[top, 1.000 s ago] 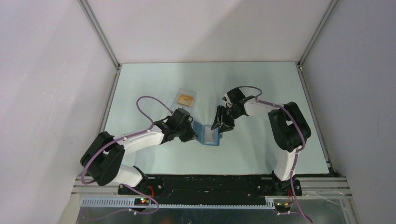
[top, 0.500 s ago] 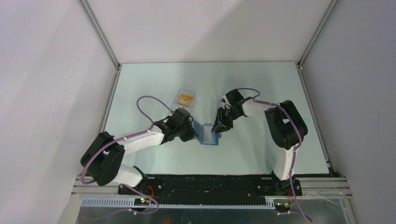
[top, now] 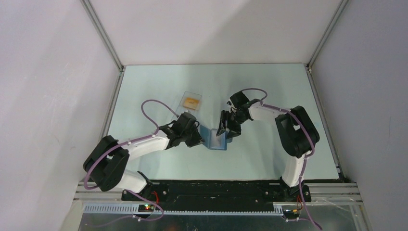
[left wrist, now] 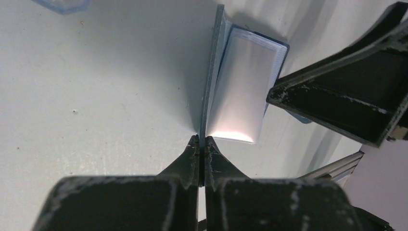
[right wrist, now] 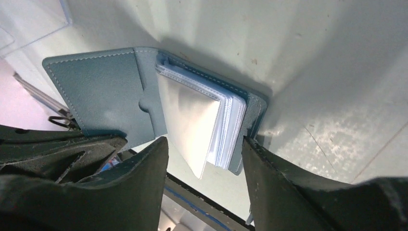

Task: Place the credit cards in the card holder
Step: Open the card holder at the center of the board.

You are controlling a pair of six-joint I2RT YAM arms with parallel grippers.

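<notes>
The card holder (top: 215, 139), a blue wallet, stands open like a book at the table's middle. My left gripper (top: 198, 137) is shut on its left cover, which shows edge-on in the left wrist view (left wrist: 211, 86) with my gripper (left wrist: 202, 144) clamped on it. My right gripper (top: 226, 129) is open just right of the wallet. In the right wrist view its jaws (right wrist: 204, 159) straddle the clear inner sleeves (right wrist: 197, 120), and the right finger lies against the wallet's right cover (right wrist: 254, 115). One orange card (top: 191, 101) lies at the back left.
The orange card lies on a clear plastic sheet (top: 193, 100) behind the left gripper; the sheet's corner shows in the left wrist view (left wrist: 62, 5) and the right wrist view (right wrist: 29, 19). Metal frame rails run along the table's left and right edges.
My right gripper has shifted a little left, closer to the wallet. The wallet's covers narrowed briefly and have spread again. The left gripper has kept its hold.
</notes>
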